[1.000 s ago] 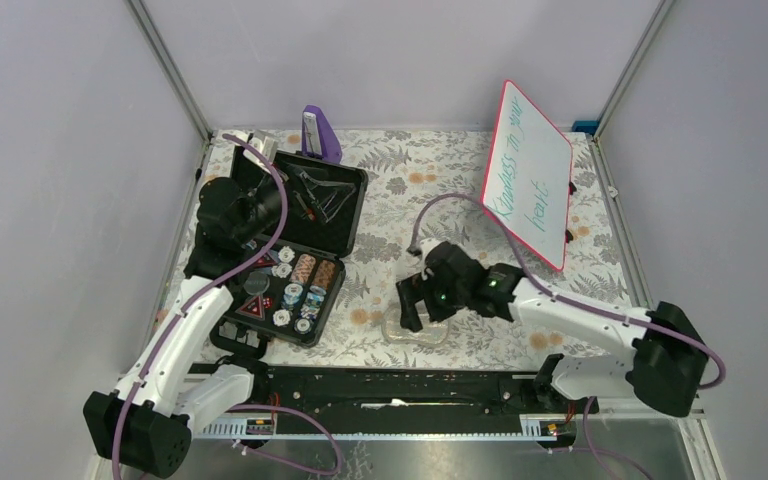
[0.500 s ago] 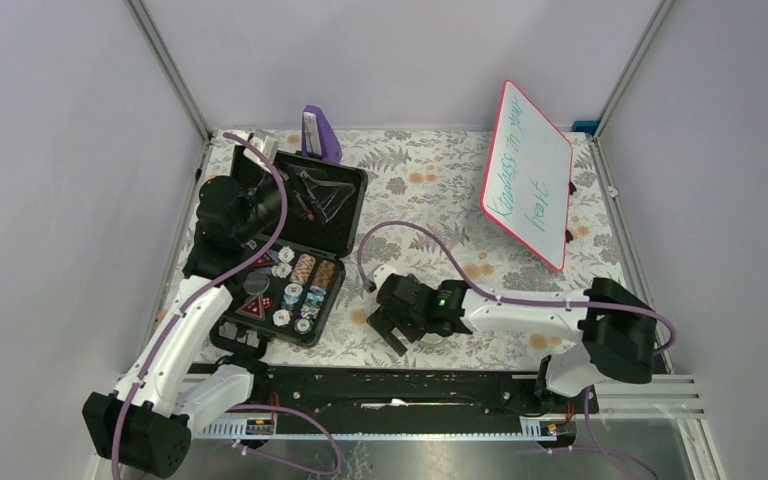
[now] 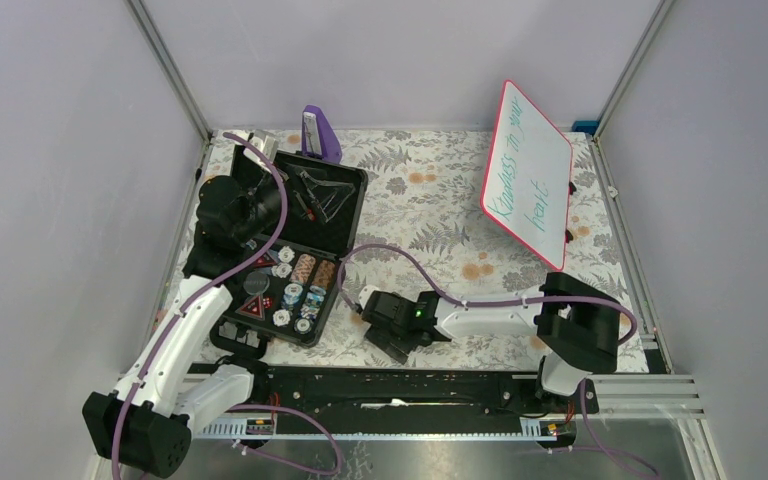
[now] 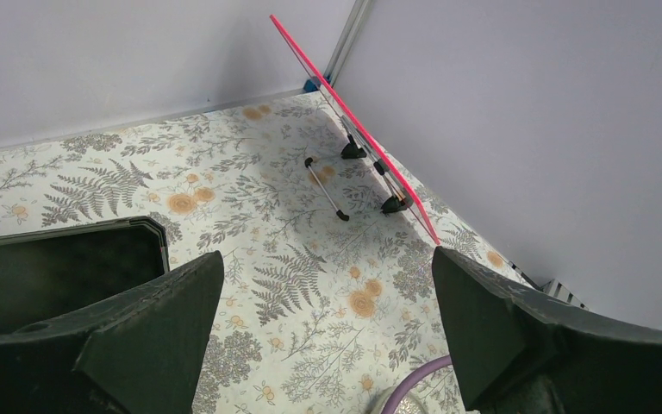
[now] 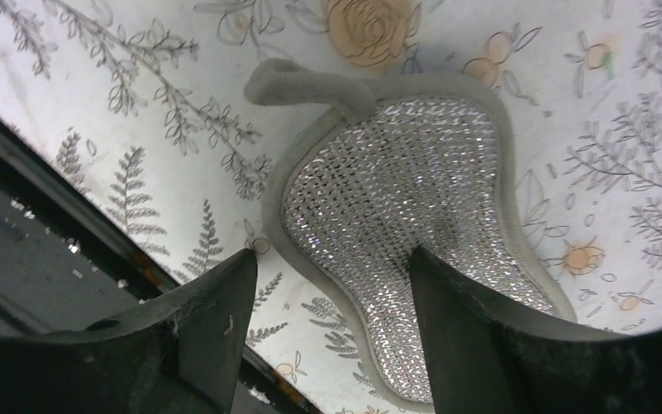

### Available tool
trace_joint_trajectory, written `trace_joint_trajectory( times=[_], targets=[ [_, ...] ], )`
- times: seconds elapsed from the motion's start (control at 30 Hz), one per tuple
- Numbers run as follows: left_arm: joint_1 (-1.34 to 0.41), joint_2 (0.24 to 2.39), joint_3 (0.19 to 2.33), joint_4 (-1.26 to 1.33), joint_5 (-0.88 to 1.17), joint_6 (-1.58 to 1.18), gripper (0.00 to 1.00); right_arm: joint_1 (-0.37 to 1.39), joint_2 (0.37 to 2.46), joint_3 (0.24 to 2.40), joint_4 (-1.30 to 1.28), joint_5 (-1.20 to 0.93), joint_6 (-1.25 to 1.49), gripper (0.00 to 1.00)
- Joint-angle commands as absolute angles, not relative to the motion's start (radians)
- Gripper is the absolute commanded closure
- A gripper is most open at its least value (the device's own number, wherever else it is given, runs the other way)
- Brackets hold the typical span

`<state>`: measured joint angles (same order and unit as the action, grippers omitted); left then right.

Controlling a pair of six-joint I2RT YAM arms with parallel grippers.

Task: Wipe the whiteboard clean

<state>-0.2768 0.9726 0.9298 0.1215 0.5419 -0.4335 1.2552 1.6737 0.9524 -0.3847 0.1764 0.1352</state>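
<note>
The whiteboard [image 3: 528, 185] stands tilted on its stand at the back right, red-rimmed, with green handwriting on it. The left wrist view shows the whiteboard [image 4: 345, 121] edge-on. My right gripper [image 3: 385, 340] is low over the floral cloth near the front edge. In the right wrist view the right gripper [image 5: 332, 267] has its jaws apart, astride the near edge of a sparkly silver pad [image 5: 405, 190] with a grey felt rim. One finger is over the pad, the other over bare cloth. My left gripper [image 4: 327, 267] is wide open and empty, raised over the black case [image 3: 300, 250].
The open black case holds several round chips and small tools at the left. A purple object [image 3: 320, 135] stands at the back wall. A black rail [image 3: 390, 385] runs along the front edge, just in front of the right gripper. Grey walls enclose three sides.
The right arm swung left and down toward the front edge, settling over the silver pad, and its jaws narrowed somewhat. The left arm has not moved.
</note>
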Motion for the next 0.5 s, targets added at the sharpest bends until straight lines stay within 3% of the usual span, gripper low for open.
trace_joint_trajectory(
  times=[0.0,0.1,0.23,0.37,0.47],
  targets=[
    [-0.28,0.978,0.974,0.155,0.537,-0.418,0.01,1.266,1.687,0.987,-0.318,0.314,0.185,0.31],
    [-0.281,0.981,0.974,0.156,0.54,-0.42,0.01,1.266,1.685,0.977,-0.275,0.402,0.258,0.46],
    [-0.281,0.983,0.976,0.155,0.543,-0.42,0.01,1.257,1.703,0.99,-0.251,0.5,0.376,0.55],
    [-0.281,0.986,0.976,0.155,0.545,-0.422,0.01,1.21,1.738,1.03,-0.286,0.491,0.488,0.76],
    [-0.281,0.983,0.976,0.154,0.545,-0.422,0.01,1.192,1.736,1.04,-0.294,0.464,0.518,0.78]
  ],
)
